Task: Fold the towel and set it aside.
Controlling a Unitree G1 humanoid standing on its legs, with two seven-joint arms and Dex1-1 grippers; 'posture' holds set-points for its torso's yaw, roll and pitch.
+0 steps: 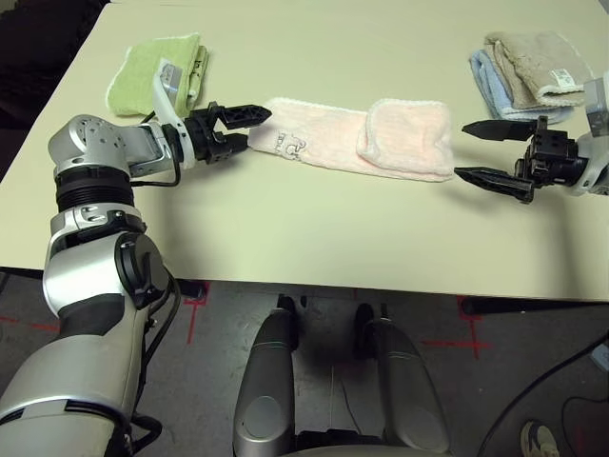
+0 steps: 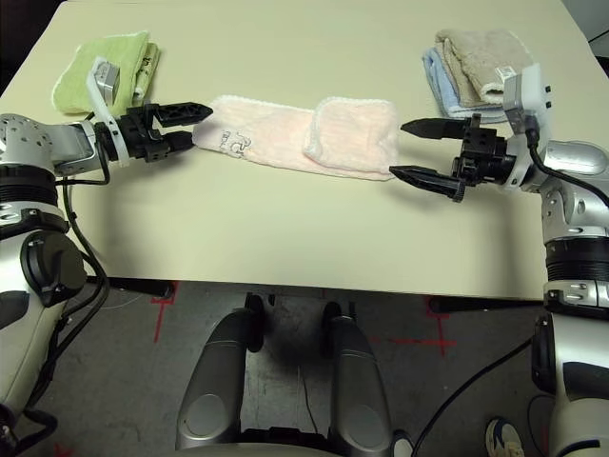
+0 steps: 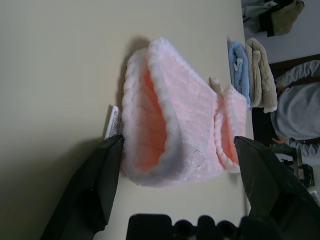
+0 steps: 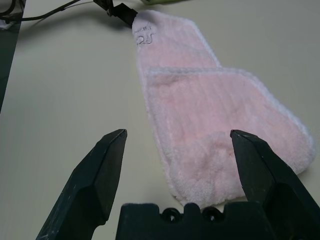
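the towel [image 1: 357, 140], a pale pink terry cloth strip with white scalloped trim and a small dark embroidered logo near one end, lies flat across the middle of the broad cream tabletop [image 1: 314, 238], stretched between the two arms, with its right-hand end already turned back over itself into a thick double flap. it looks light, limp and soft: it should sag and drape from wherever it is lifted, the pile should give the fingers good purchase, and nothing about it is fragile. the loose layers may slide over one another, though, so a pinch ought to catch every layer at once. the best hold is probably at the short ends, where the folded edge stands a little proud of the table; the left wrist view shows that rounded lip with a white care tag [image 3: 113, 122] poking out beside it. a folded stack of a beige towel on a light-blue towel [image 1: 528, 71] sits at the far right of the table, and a folded green terry towel [image 1: 157, 69] at the far left, both apart from the pink one. the left gripper [image 1: 236, 127] hovers at the logo end with its two black fingers spread, straddling the edge, grasping nothing. the right gripper [image 2: 421, 150] waits just off the folded end, likewise released and empty. no containers are in sight, so setting aside presumably means a bare patch of table or beside one of the stacks.
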